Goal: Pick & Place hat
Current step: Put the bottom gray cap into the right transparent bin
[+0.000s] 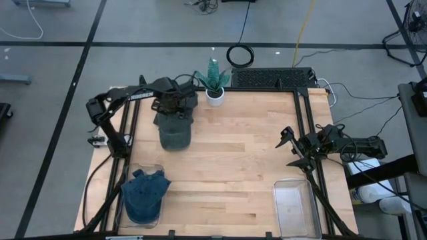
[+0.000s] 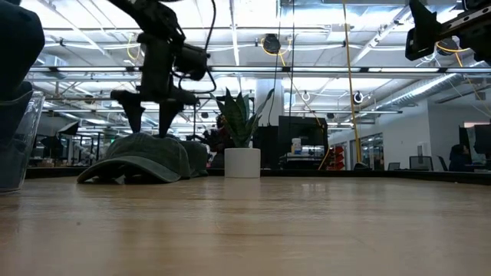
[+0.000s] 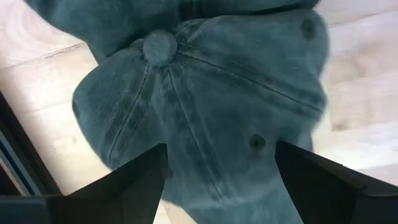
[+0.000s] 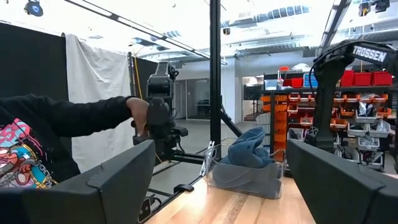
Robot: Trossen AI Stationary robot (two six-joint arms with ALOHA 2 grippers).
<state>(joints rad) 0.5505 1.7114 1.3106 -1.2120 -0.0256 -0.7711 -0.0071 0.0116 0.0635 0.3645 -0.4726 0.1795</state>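
Left gripper (image 1: 175, 112) hangs over the grey-green hat (image 1: 174, 131) near the bench's (image 1: 233, 167) far left corner, its two dark fingers (image 3: 134, 180) spread wide and straddling the crown without pinching the cloth. From the left wrist camera the hat's top button and stitched panels fill the space between the fingers, and the cap lies flat on the pale wood. In the low view the fingertips stand just above the crown, one on each side of it; whether they touch the fabric cannot be told.

Just beside the hat, toward the far edge, a white pot with a green spiky plant (image 1: 214, 81) stands upright. At the near left corner a clear bin (image 1: 142, 200) holds a crumpled blue hat (image 1: 145, 193). A second clear bin (image 1: 294, 207), with nothing visible inside, sits at the near right corner.

Right gripper (image 1: 293, 148) waits above the bench's right edge, well apart from the hats, its fingers fully parted and holding nothing. Its wrist camera looks across the bench to the blue hat in its bin, and beyond it to the other arm, whose dark casing carries the white word "TROSSEN" (image 4: 367, 53). A person's dark sleeve (image 4: 68, 115) reaches in at that picture's edge, above a shirt with a pink and blue print whose lettering cannot be read.
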